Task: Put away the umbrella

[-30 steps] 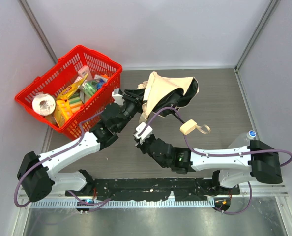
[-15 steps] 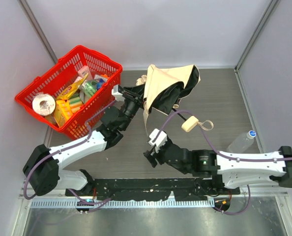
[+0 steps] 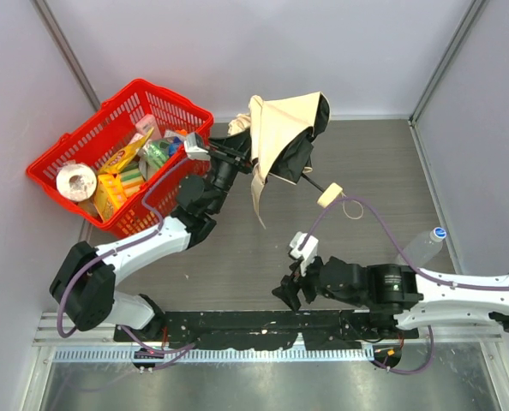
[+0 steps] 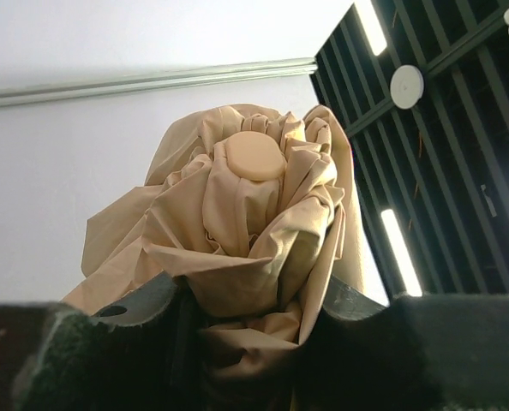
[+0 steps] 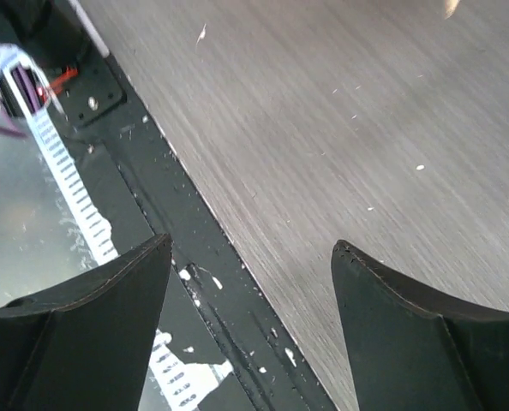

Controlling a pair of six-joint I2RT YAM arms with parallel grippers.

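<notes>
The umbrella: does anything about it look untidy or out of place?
Yes. The umbrella is only half folded: its beige fabric hangs bunched and loose from the left gripper, which clamps its top end, and its shaft sticks out with the handle at its end.

Beige umbrella (image 3: pixel 276 128) (black beneath) — red basket (image 3: pixel 83 125), grey-brown table (image 3: pixel 237 257).

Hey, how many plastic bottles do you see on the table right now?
1: a clear bottle with a blue cap, at the right edge of the table. More could be hidden inside the red basket.
</notes>
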